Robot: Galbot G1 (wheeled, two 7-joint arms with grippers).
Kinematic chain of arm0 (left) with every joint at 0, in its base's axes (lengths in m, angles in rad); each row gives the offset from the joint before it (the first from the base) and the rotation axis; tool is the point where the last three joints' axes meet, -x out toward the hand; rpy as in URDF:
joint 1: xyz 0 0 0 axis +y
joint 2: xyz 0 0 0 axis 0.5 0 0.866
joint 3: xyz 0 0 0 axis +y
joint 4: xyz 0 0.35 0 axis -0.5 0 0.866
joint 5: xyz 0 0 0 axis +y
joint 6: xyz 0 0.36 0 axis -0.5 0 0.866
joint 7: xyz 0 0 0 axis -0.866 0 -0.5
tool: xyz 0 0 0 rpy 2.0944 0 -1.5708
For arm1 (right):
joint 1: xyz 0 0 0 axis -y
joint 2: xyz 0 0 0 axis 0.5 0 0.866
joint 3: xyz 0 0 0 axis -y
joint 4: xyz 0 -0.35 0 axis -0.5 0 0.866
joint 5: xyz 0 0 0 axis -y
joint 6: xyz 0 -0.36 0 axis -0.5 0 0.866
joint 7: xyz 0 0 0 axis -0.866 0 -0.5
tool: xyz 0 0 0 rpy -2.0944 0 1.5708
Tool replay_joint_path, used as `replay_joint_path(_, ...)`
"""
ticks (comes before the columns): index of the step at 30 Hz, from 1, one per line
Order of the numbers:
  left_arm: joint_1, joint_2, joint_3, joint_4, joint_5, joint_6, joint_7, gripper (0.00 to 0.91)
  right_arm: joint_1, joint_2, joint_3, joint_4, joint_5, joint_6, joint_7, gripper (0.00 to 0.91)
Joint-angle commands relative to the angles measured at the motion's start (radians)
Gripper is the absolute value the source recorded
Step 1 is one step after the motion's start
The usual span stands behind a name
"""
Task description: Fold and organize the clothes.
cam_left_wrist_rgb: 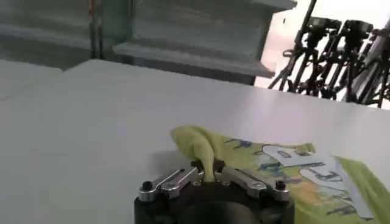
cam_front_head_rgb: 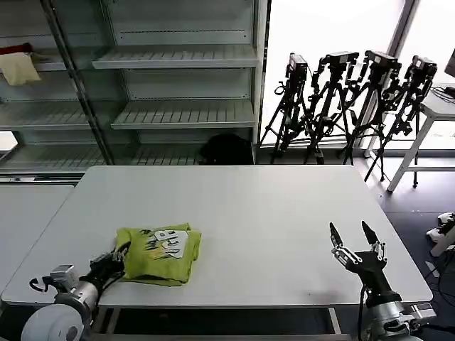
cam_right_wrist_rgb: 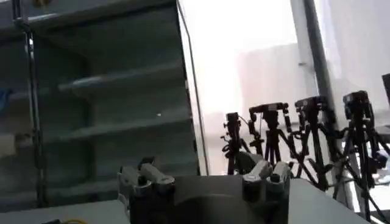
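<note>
White surface (cam_front_head_rgb: 270, 213) bearing a folded green T-shirt (cam_front_head_rgb: 160, 253): soft, limp, light. Left claw (cam_left_wrist_rgb: 207, 176) pinches its corner; right claw (cam_front_head_rgb: 355, 241) spread wide, idle.

The T-shirt (cam_front_head_rgb: 158, 253) lies on the table's (cam_front_head_rgb: 270, 213) front left, with shelves (cam_front_head_rgb: 178, 85) behind the table.

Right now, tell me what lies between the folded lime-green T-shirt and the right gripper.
Bare white table, seen in the head view, between the folded lime-green T-shirt and the open right gripper.
</note>
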State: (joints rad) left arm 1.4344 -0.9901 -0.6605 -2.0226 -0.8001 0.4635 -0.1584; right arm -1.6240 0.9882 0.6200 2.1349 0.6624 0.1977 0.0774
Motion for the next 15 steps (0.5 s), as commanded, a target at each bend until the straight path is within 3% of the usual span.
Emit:
replay_joint_path(1,-0.02,0.149,-0.143,0.065,0.019,-0.077,0.008,0.0,0.013,-0.001,-0.011,0.0,-0.002,-0.002,0.001,0.907)
replay_joint_path(3,-0.049,0.198,-0.219,0.103,0.017,-0.081,0.021,0.0,0.015,-0.003,-0.01,0.001,-0.001,-0.002,0.001,0.907)
replay_joint_path(5,-0.079,0.298,-0.304,0.126,0.014,-0.09,0.051,0.0,0.017,-0.004,-0.01,0.001,-0.001,-0.003,0.001,0.907)
replay_joint_path(10,-0.124,0.419,-0.398,0.12,0.035,-0.085,0.147,0.0,0.016,-0.006,-0.01,0.002,-0.001,-0.002,0.001,0.907)
replay_joint_path(13,-0.106,0.431,-0.332,0.066,0.134,-0.097,0.217,0.0,0.015,-0.003,-0.01,0.002,0.0,-0.001,0.0,0.907)
replay_joint_path(15,-0.065,0.4,-0.2,0.038,0.224,-0.133,0.245,0.0,0.014,0.002,-0.011,0.004,-0.002,0.0,-0.001,0.907)
